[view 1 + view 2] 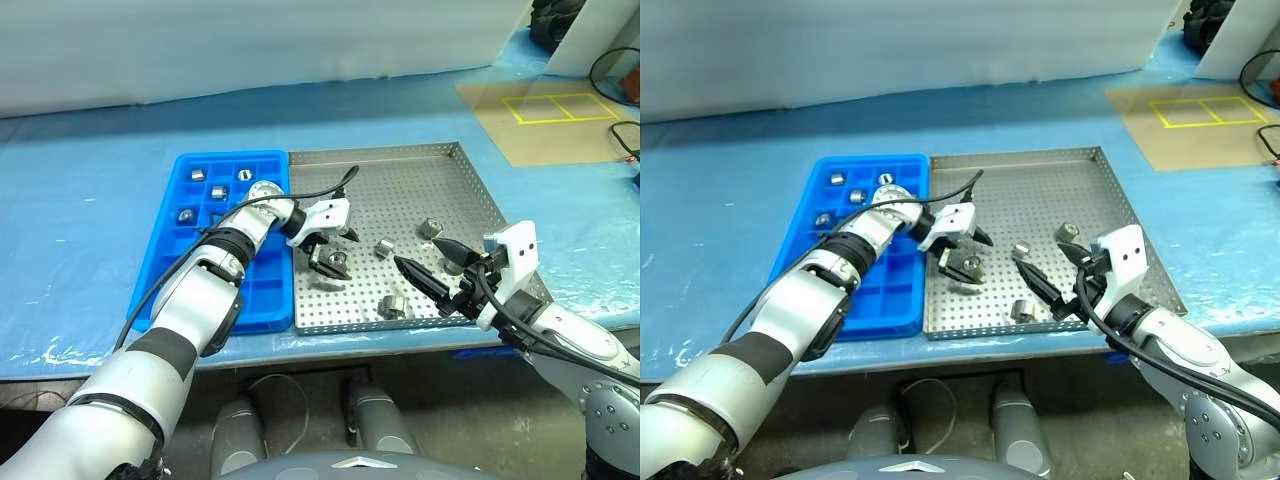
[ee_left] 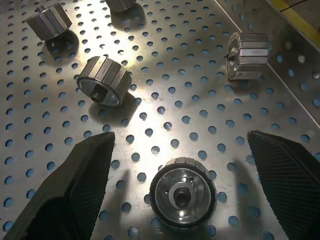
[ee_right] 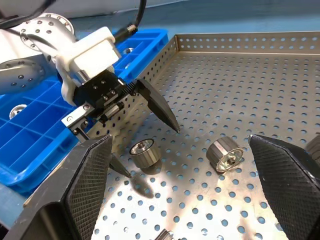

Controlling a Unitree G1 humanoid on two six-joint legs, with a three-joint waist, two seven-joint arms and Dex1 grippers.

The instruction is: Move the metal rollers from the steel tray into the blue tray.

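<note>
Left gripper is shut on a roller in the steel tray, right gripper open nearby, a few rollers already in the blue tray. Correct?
Not quite: the left gripper is open, its fingers straddling a roller that lies on the steel tray, as the left wrist view shows. The rest holds: the right gripper is open nearby, and rollers sit in the blue tray.

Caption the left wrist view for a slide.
Open left claw straddling a metal roller on the perforated steel tray.

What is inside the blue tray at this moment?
Four metal rollers sit in separate compartments at the far end of the blue tray. The left arm crosses over the tray's right side, so some compartments beneath it are covered and cannot be checked. The near visible compartments hold nothing.
</note>
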